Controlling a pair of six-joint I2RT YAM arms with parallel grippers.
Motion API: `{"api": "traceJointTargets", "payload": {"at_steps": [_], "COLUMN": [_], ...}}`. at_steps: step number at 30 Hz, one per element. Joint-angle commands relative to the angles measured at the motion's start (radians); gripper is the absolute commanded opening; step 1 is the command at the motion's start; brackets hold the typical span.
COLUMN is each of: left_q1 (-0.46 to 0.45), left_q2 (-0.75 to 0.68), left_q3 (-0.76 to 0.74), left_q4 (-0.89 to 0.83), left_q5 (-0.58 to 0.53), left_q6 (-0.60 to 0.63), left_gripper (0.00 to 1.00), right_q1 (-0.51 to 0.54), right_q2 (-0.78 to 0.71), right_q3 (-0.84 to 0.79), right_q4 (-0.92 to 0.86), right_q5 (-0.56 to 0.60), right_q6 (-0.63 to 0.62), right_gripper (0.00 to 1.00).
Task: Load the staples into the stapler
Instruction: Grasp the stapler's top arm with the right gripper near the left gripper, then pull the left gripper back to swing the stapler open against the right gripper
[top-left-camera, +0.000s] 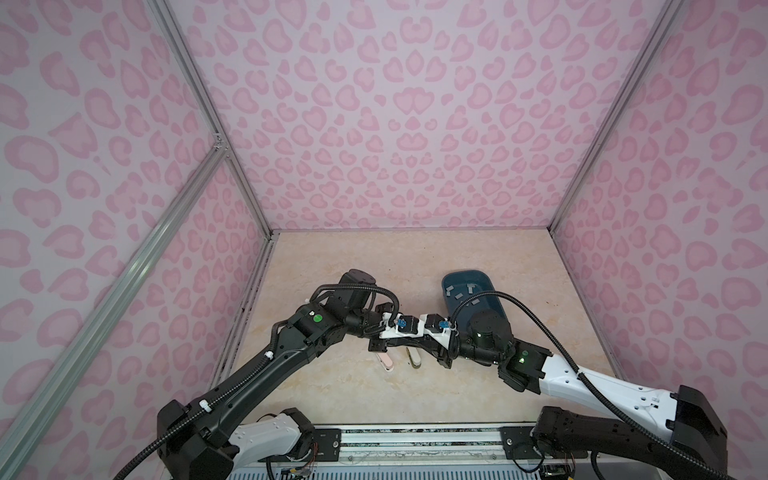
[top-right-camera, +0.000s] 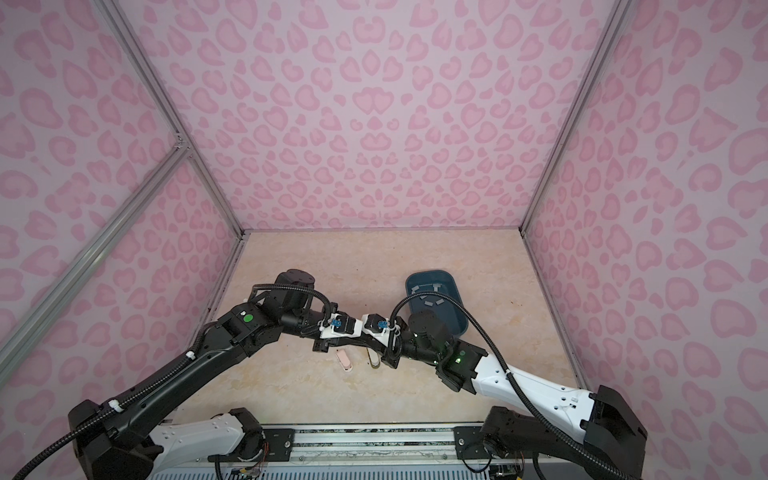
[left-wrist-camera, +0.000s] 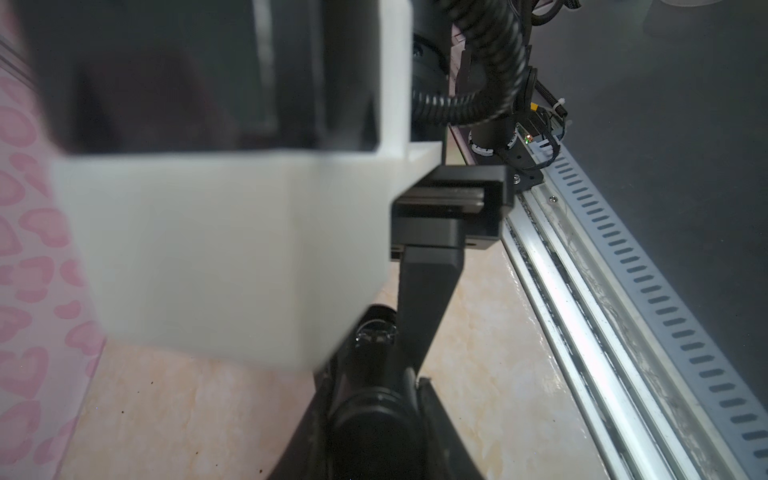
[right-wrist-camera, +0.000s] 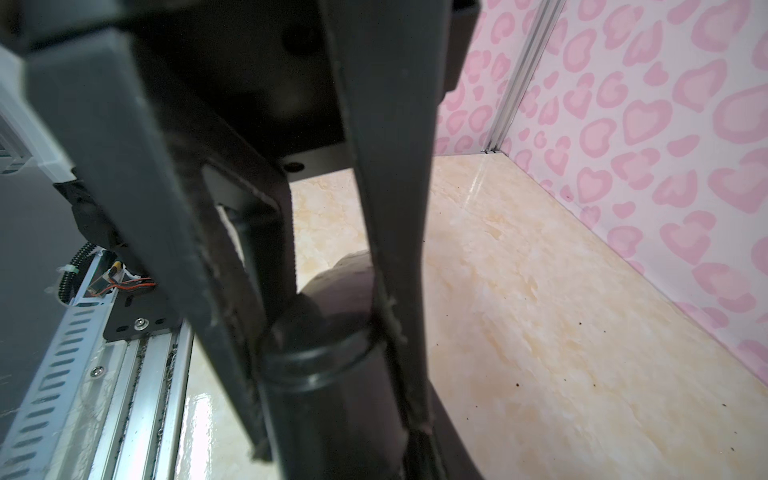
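Staples left in the blue tray, apart from both arms. Held black stapler aloft, left end effector clamped on it, right end effector pressed round it too — likely for opening.

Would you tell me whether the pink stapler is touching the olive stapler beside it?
Apart. Both top views show a strip of bare table between the pink stapler and the olive stapler.

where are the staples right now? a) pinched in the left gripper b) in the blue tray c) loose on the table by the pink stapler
b: the staples show as small grey strips lying inside the blue tray in both top views.
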Motion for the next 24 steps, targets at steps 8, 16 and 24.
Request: {"api": "traceJointTargets", "payload": {"at_steps": [8,16,24], "left_q1": [0.023,0.106,0.286], "left_q2": [-0.021,-0.091,-0.165], "left_q3": [0.012,-0.01,-0.022], "left_q4": [0.031,0.047,0.066], "left_q5": [0.104,0.191,0.388], "left_q6": [0.01,0.021,0.039], "left_gripper": [0.04,0.04,0.04], "right_q1": [0.006,0.005,-0.031], "right_q2": [0.02,0.022,0.001], "right_q3": [0.011,0.011,-0.002], "right_q4": [0.021,0.003,0.01], "right_q5": [0.074,0.141,0.118], "right_q6": [0.023,0.04,0.069], "right_gripper": [0.36,0.19,0.0]}}
